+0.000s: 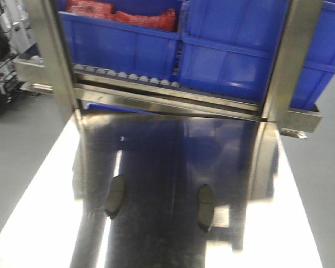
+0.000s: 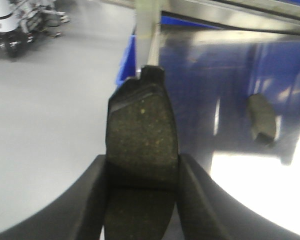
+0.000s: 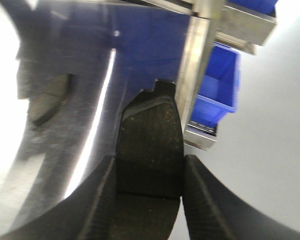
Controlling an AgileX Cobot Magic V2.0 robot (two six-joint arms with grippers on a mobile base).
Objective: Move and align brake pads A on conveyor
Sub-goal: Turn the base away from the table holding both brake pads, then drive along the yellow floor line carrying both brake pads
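Two gritty grey brake pads A, the left pad [image 1: 114,196] and the right pad [image 1: 206,206], lie well apart on the mirror-bright steel table [image 1: 162,162], long axes pointing away from the robot. The left gripper [image 2: 142,162] and the right gripper [image 3: 149,162] each hold another pad above the table. Their dark curved fingers flank its sides and clamp it.

legible text: none | front view: blue bins [image 1: 229,50] blurred, no label or lettering made out | left wrist view: brake pad [image 2: 142,145] face shows speckle only, no stamp readable | right wrist view: second brake pad [image 3: 150,145] the same, no number or brand legible
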